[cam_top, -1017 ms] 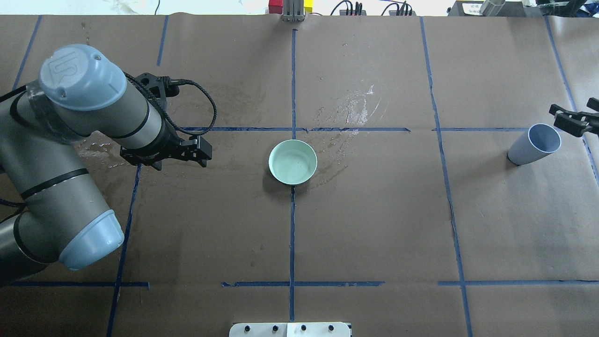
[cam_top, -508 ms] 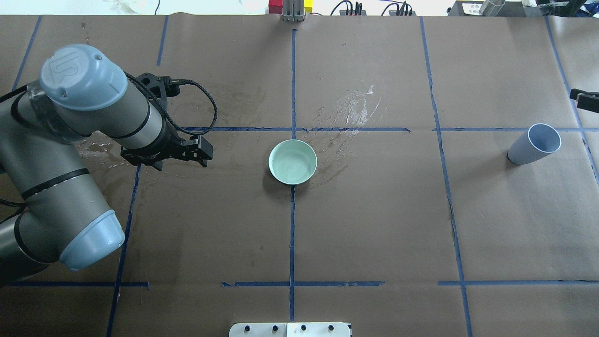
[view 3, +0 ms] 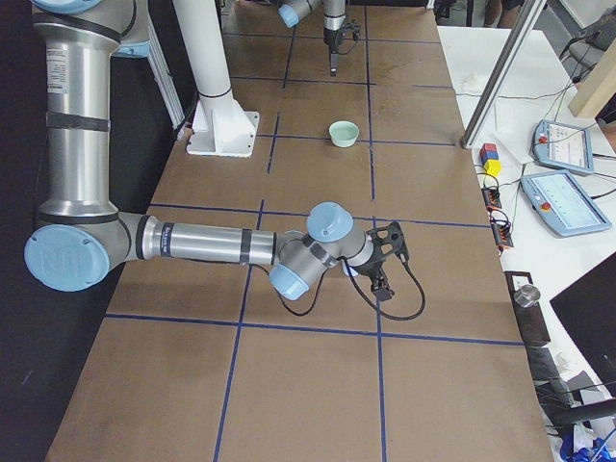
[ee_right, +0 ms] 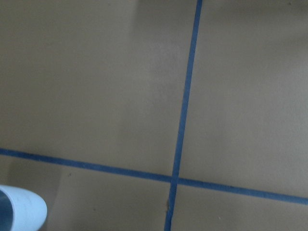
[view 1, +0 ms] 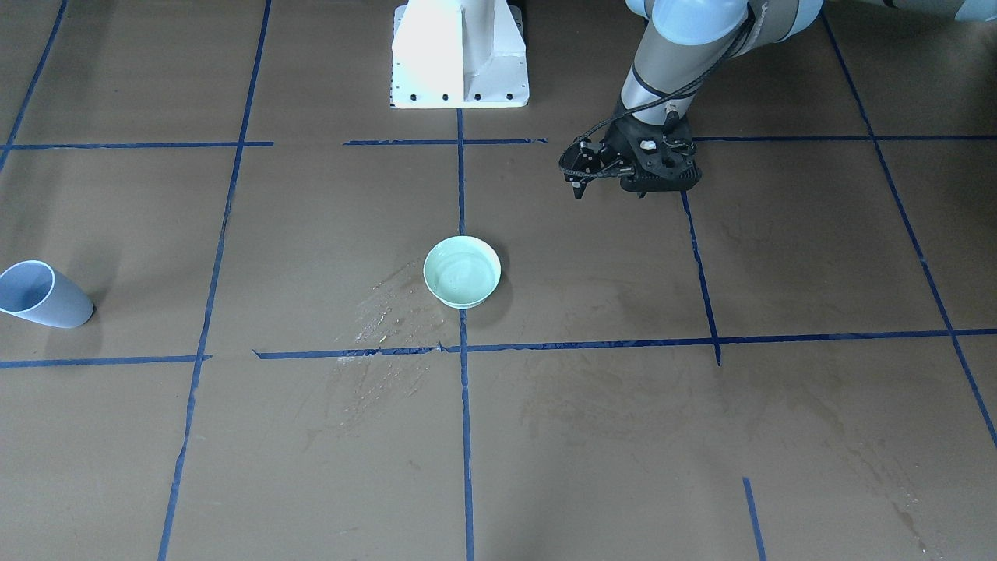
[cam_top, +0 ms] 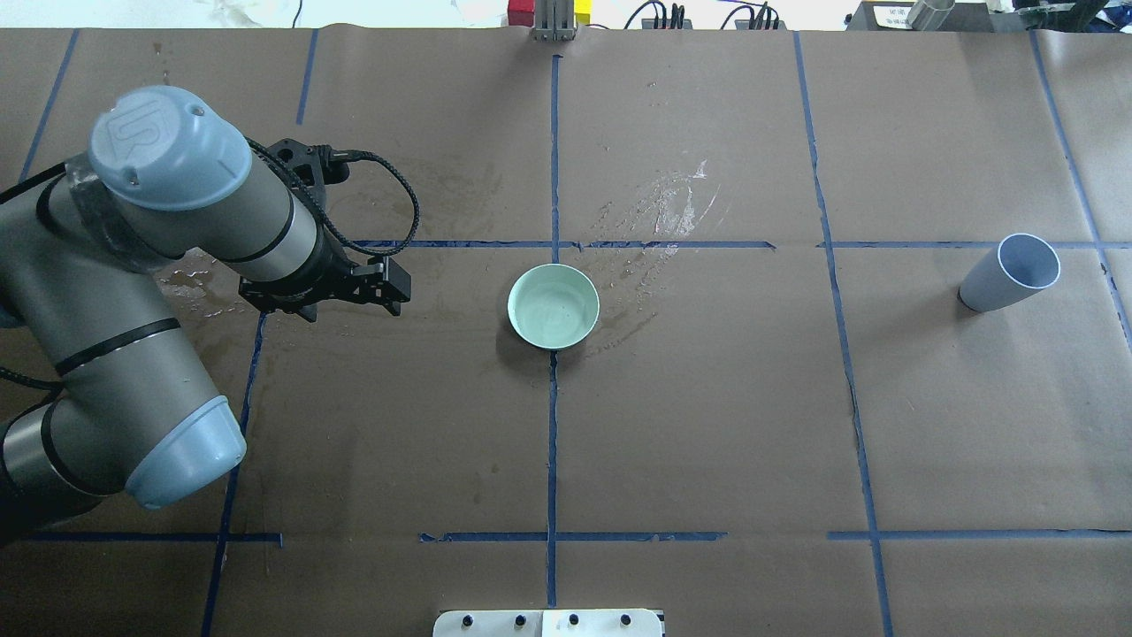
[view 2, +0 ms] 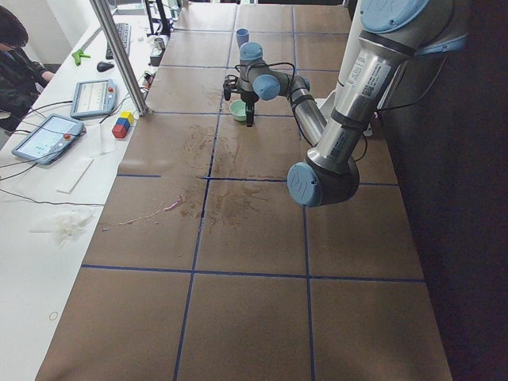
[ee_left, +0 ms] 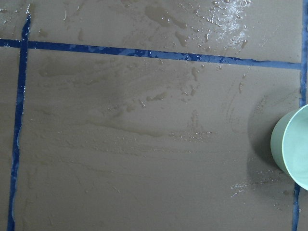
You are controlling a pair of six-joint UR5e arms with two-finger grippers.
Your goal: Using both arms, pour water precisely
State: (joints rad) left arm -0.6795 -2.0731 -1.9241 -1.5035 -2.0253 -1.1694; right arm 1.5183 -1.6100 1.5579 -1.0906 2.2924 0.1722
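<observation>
A mint-green bowl (cam_top: 553, 307) (view 1: 462, 271) stands at the table's middle, its inside faintly glossy with water (view 1: 459, 274). My left arm (cam_top: 177, 203) holds its gripper (cam_top: 354, 301) (view 1: 607, 191) pointing down, open and empty, well to the left of the bowl. The bowl's rim shows at the right edge of the left wrist view (ee_left: 293, 144). A pale blue cup (cam_top: 1008, 274) (view 1: 43, 296) stands alone at the far right, and its edge shows in the right wrist view (ee_right: 19, 211). The right gripper (view 3: 388, 255) shows only in the exterior right view, open and empty.
Wet patches and droplets (ee_left: 226, 9) darken the brown paper beside and beyond the bowl. Whitish smears (cam_top: 676, 208) lie past it. The white pedestal (view 1: 459, 54) is at the robot's side. A person (view 2: 16, 55), tablets and coloured blocks (view 2: 121, 125) are on the side bench.
The right gripper, beside the cup's rim a second ago, has pulled away and left the overhead view. The cup stays put. My left arm has shifted slightly right, toward the bowl.
</observation>
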